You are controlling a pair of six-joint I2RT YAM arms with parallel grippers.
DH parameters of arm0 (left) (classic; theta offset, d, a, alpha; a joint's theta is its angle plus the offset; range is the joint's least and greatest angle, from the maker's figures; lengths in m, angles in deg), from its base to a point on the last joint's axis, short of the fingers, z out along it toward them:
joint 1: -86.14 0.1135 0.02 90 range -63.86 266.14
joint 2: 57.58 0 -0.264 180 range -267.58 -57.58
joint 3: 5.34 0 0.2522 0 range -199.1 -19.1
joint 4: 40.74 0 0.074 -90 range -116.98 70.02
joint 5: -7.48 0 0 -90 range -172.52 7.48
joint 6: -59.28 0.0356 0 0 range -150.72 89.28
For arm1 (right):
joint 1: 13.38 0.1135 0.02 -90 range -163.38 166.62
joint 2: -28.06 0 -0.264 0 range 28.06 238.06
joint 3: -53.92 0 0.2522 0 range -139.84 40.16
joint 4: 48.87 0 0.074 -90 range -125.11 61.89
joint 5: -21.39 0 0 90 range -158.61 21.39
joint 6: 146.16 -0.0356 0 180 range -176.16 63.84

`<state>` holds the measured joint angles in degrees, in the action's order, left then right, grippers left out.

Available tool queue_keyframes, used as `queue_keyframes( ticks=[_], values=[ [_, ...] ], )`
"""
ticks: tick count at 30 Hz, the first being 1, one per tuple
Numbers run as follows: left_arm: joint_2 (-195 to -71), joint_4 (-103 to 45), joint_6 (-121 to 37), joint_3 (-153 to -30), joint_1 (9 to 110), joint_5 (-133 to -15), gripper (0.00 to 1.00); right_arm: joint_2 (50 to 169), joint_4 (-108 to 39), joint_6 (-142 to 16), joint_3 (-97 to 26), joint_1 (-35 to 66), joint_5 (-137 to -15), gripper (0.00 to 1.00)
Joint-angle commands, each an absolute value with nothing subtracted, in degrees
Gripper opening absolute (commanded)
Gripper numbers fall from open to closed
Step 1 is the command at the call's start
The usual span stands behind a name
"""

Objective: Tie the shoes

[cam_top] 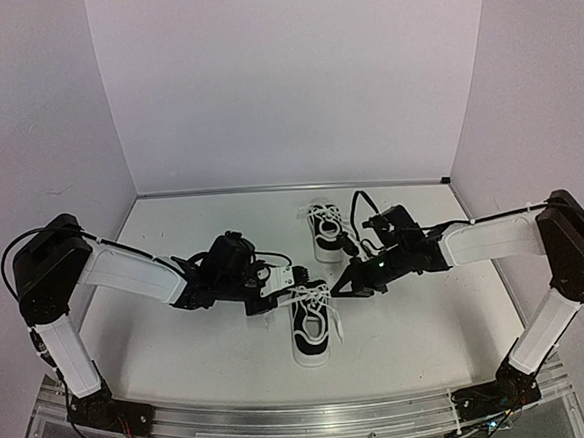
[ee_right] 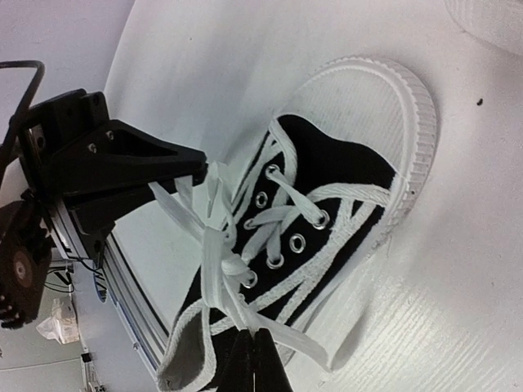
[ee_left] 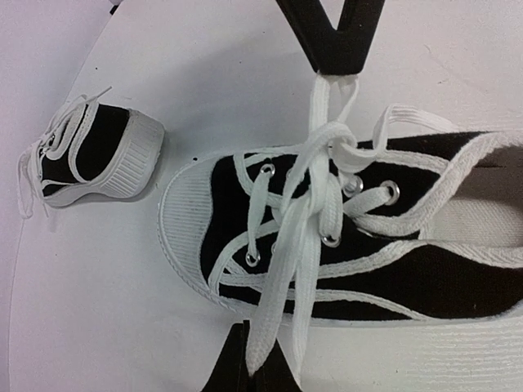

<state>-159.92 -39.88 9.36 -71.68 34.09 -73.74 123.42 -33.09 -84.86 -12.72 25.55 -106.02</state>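
Observation:
The near black sneaker (cam_top: 310,328) lies between my two grippers, with its toe toward the back wall. It fills the left wrist view (ee_left: 425,269) and the right wrist view (ee_right: 327,171). Its white laces (ee_left: 306,204) are crossed over the eyelets and pulled out to both sides. My left gripper (cam_top: 294,276) is shut on a lace loop (ee_left: 274,302) at the shoe's left side. My right gripper (cam_top: 339,286) is shut on the other lace strand (ee_right: 216,261) at its right side. The second sneaker (cam_top: 325,225) lies farther back.
The second sneaker also shows at the left of the left wrist view (ee_left: 90,151), close to the near shoe's toe cap (ee_left: 184,220). The white table's metal front rail (cam_top: 286,420) runs along the near edge. White walls (cam_top: 282,79) close off the back and sides.

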Motion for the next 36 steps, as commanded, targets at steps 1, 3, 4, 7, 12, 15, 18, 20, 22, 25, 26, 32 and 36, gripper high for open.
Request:
queue_keyframes(
  ticks=[1,3,4,7,12,15,18,20,22,25,26,32,36],
  values=[
    [-156.0,-39.7,7.9,-70.1,34.3,-75.6,0.00,120.6,-29.5,-83.7,-11.3,25.8,-101.6,0.00],
    [-155.6,-39.7,7.8,-69.5,34.3,-76.2,0.00,120.3,-29.0,-83.5,-10.6,25.8,-100.3,0.00],
    [-155.5,-39.7,7.7,-69.3,34.3,-76.5,0.00,120.2,-28.6,-83.5,-10.3,25.8,-99.5,0.00],
    [-155.4,-39.7,7.6,-68.5,34.3,-77.2,0.00,119.9,-27.9,-83.3,-9.4,25.7,-97.9,0.00],
    [-155.9,-40.1,6.5,-67.6,34.5,-79.0,0.00,119.1,-27.3,-83.6,-7.8,25.1,-96.0,0.00],
    [-155.9,-40.4,6.1,-67.3,34.6,-79.6,0.00,118.4,-27.1,-83.7,-7.2,24.6,-95.2,0.00],
    [-156.0,-40.8,5.9,-67.4,34.8,-80.7,0.00,117.9,-26.8,-83.7,-6.9,24.2,-94.8,0.00],
    [-156.1,-40.9,5.8,-67.6,35.0,-81.8,0.00,117.7,-26.7,-83.6,-6.6,24.0,-94.5,0.00],
    [-156.4,-40.7,5.4,-67.9,35.2,-82.0,0.00,117.5,-26.6,-83.6,-6.5,23.8,-94.3,0.00],
    [-157.0,-39.4,5.3,-69.2,35.3,-83.1,0.00,117.7,-26.6,-83.5,-7.0,23.7,-94.5,0.00],
    [-157.3,-39.0,5.2,-69.6,35.4,-84.0,0.00,117.9,-26.6,-83.4,-7.1,23.7,-94.5,0.00],
    [-158.5,-37.3,4.8,-70.5,35.6,-85.3,0.00,118.3,-26.6,-83.3,-6.3,23.4,-93.9,0.00],
    [-159.2,-37.0,4.4,-70.6,36.0,-85.3,0.00,118.1,-26.6,-83.3,-5.2,23.0,-93.7,0.00]
  ],
)
